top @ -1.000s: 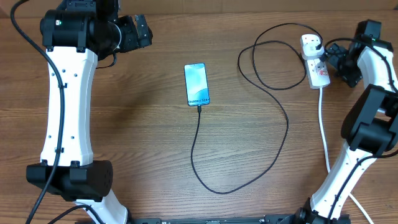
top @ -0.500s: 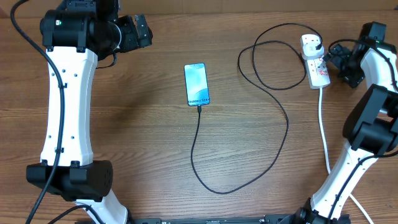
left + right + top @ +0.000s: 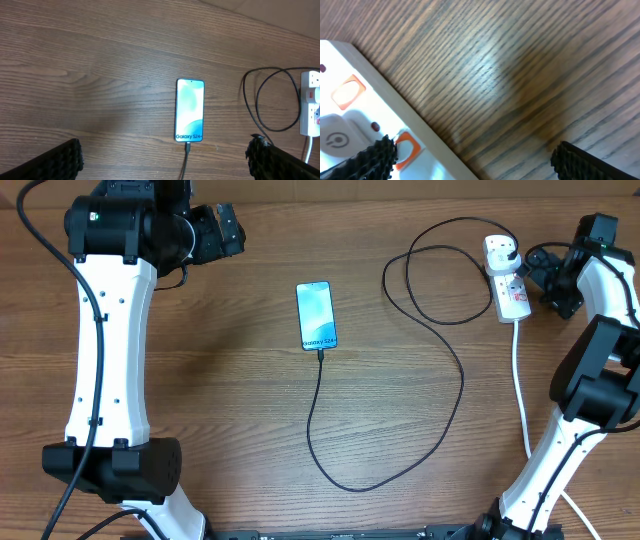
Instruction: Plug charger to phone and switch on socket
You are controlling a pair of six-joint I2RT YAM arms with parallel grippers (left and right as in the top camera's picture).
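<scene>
White plastic slides easily on wood, so my worry is the socket [image 3: 350, 125]. It lies just beside the right jaws, and a press landing off the orange switch [image 3: 406, 146] could shove the strip across the tabletop, tug the charger [image 3: 440, 380] plugged into it, or catch the wrong switch. I can't tell whether either switch is on. Right jaws are spread fully, holding nothing, and I can't tell if they touch the strip. Left jaws are spread wide too, empty, with the phone [image 3: 189, 111] well ahead of them and the cable tip at its bottom edge.
</scene>
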